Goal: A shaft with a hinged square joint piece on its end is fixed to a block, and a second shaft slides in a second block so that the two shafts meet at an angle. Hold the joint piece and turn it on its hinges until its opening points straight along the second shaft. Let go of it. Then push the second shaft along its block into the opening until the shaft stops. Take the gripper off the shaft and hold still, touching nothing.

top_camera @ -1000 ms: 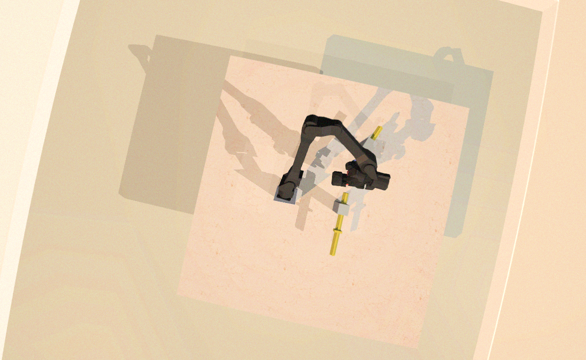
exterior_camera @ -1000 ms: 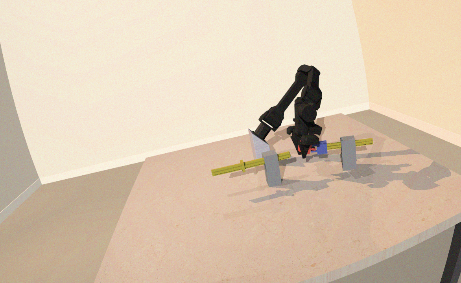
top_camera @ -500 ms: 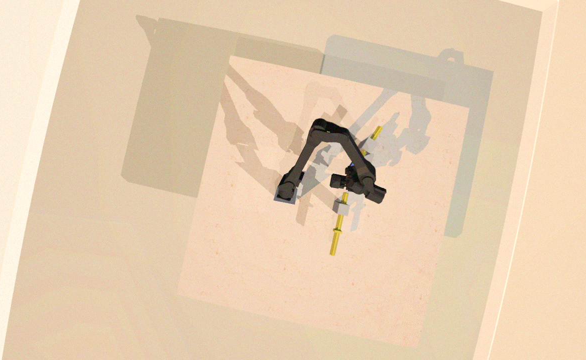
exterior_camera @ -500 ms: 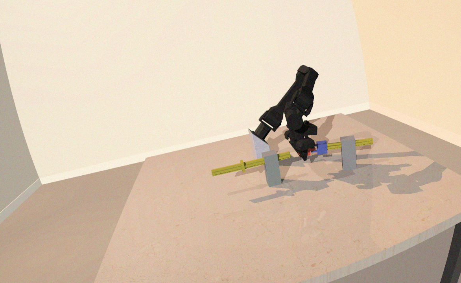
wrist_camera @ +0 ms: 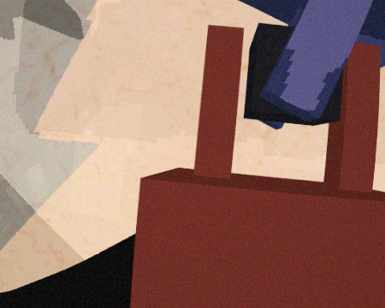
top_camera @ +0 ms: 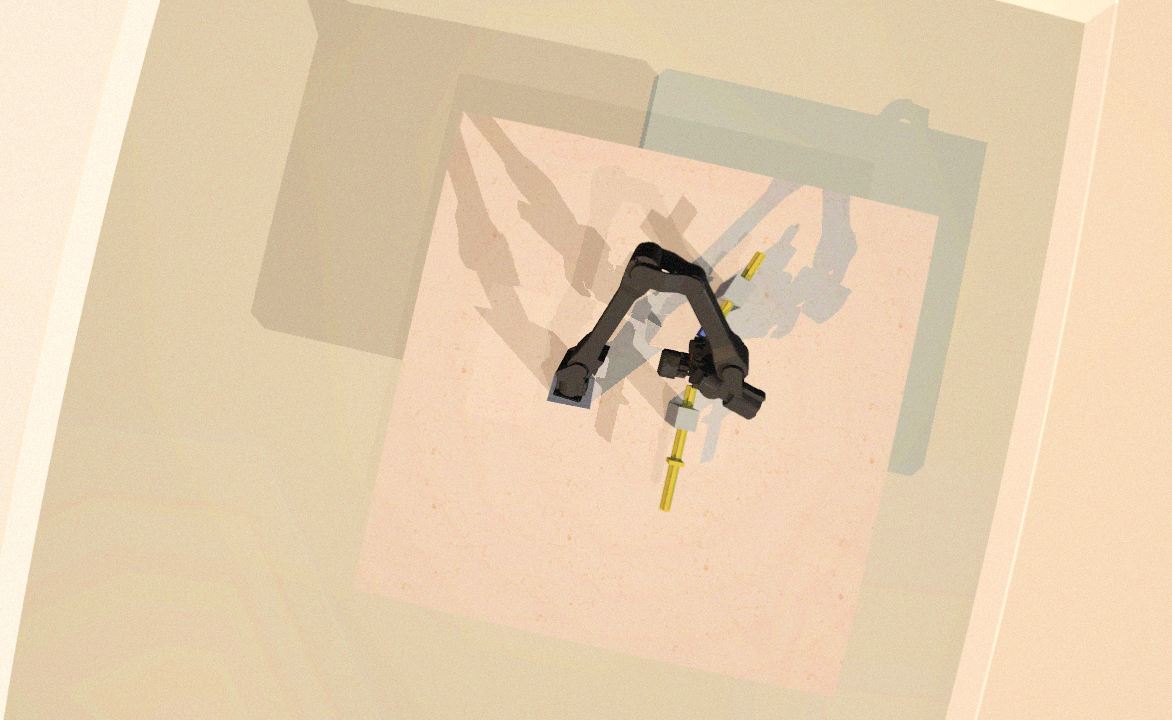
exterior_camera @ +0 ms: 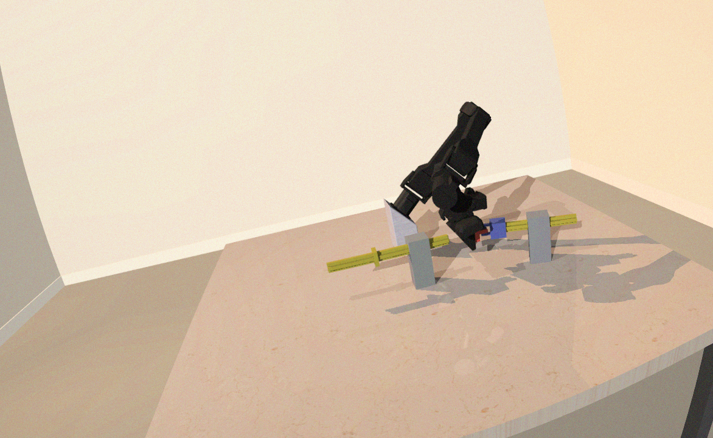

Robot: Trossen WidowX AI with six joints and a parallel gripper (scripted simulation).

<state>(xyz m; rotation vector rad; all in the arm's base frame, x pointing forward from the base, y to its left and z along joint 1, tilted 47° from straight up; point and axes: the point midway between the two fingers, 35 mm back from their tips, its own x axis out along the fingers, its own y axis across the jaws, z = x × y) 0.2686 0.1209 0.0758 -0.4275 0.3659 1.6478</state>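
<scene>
The red square joint piece (exterior_camera: 480,233) (wrist_camera: 261,248) is in my gripper (exterior_camera: 479,244), which is shut on it. In the wrist view its two prongs stand either side of a black hinge core (wrist_camera: 261,73) and the blue fork (wrist_camera: 321,56) (exterior_camera: 497,228). The fork is on the end of the fixed yellow shaft (top_camera: 755,263) (exterior_camera: 563,219), held in a grey block (top_camera: 738,291) (exterior_camera: 538,239). The second yellow shaft (top_camera: 669,488) (exterior_camera: 348,263) runs through another grey block (top_camera: 685,417) (exterior_camera: 422,261), its near end short of the joint piece. The opening is hidden.
A collar (top_camera: 675,462) (exterior_camera: 375,256) sits on the second shaft, on the side of its block away from the joint. The arm's base plate (top_camera: 569,400) (exterior_camera: 399,227) stands on the table (top_camera: 518,537) (exterior_camera: 294,348). The forearm hangs over the joint in the top view.
</scene>
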